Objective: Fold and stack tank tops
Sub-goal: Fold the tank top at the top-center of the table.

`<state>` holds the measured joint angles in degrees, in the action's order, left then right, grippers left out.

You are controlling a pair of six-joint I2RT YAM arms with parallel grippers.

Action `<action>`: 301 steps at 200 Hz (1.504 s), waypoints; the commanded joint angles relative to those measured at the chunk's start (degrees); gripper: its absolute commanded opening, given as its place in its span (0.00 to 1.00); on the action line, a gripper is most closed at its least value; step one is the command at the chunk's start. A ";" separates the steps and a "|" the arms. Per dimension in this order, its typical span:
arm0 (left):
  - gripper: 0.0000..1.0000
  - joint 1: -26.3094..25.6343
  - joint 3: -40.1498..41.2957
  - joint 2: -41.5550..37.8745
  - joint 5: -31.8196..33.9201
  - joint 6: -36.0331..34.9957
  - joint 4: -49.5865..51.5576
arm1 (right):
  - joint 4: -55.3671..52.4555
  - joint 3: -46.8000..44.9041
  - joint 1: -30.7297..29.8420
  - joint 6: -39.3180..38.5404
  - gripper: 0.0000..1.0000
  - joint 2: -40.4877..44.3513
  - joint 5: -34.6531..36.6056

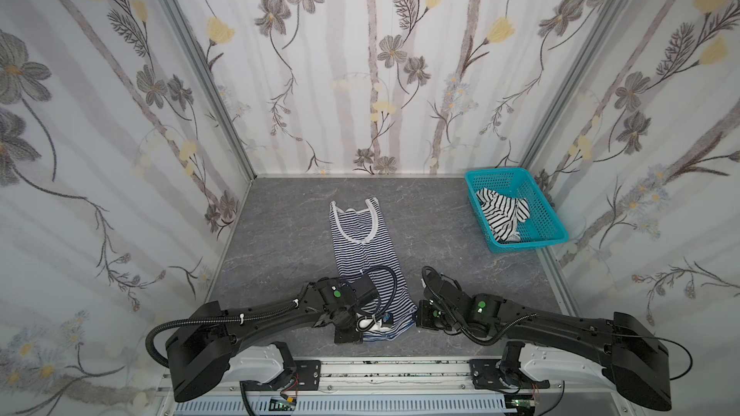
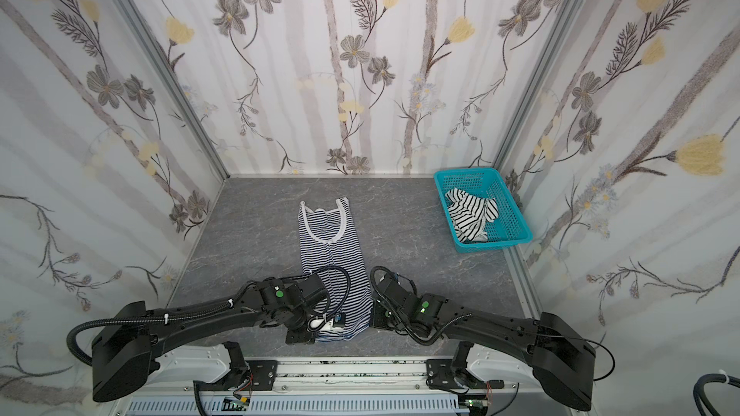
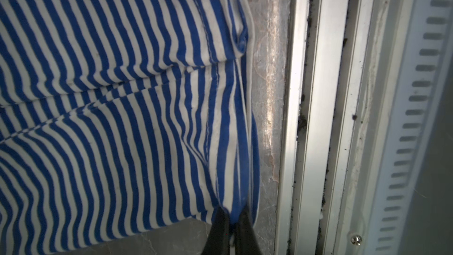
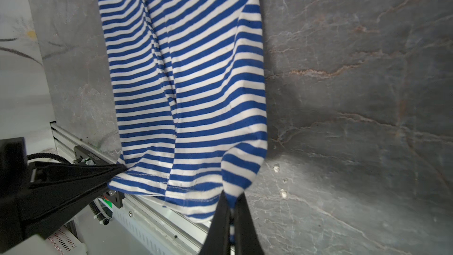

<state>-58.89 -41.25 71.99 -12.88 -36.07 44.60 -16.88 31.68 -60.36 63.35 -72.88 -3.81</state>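
The fine-striped tank top (image 1: 362, 250) (image 2: 332, 250) lies in the middle of the desk (image 1: 280, 242). It is folded lengthwise into a narrow strip, with its white-trimmed straps and neckline pointing at the far wall and its hem at the near edge, by the robot's base rail.

Both arms meet at that hem. The left fingers (image 3: 223, 229) are closed tight on one hem corner, with a pinch of blue-and-white cloth bunched between them in the left wrist view. The right wrist view shows them from the side (image 4: 98, 170), clamped on the same corner just above the rail. The right fingers (image 4: 221, 219) are closed on the opposite hem corner, and the fabric (image 4: 183, 82) draws into a small peak where they grip it. Between the two grips the hem sags in soft folds, and a lengthwise crease runs up the body of the top (image 3: 110, 118).

The wide-striped tank top (image 1: 502, 214) (image 2: 470, 214) sits crumpled inside the turquoise basket (image 1: 532, 246) (image 2: 496, 245). The basket stands at the far right corner of the desk, well apart from both arms. Floral-patterned walls enclose the desk on three sides.
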 commanded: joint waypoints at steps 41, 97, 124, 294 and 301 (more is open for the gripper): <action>0.00 9.65 -7.01 -0.41 5.51 -7.84 3.04 | -4.77 6.95 6.12 -6.15 0.00 1.08 0.97; 0.00 21.04 -18.51 6.17 5.64 -16.22 3.22 | -9.09 21.89 15.64 -18.53 0.00 -6.30 -2.24; 0.00 26.31 -23.85 10.96 4.73 -19.26 3.21 | -11.32 30.44 18.69 -24.39 0.00 -14.49 -3.62; 0.00 41.89 -47.56 40.35 0.54 -21.50 2.42 | -17.60 78.03 30.65 -35.67 0.01 -61.83 -12.71; 0.00 41.87 -47.77 41.21 0.81 -21.50 2.42 | -17.91 79.48 30.74 -35.73 0.01 -63.34 -13.09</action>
<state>-16.91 -87.70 110.54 -11.38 -57.54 46.70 -34.04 106.96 -29.91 28.40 -132.53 -15.31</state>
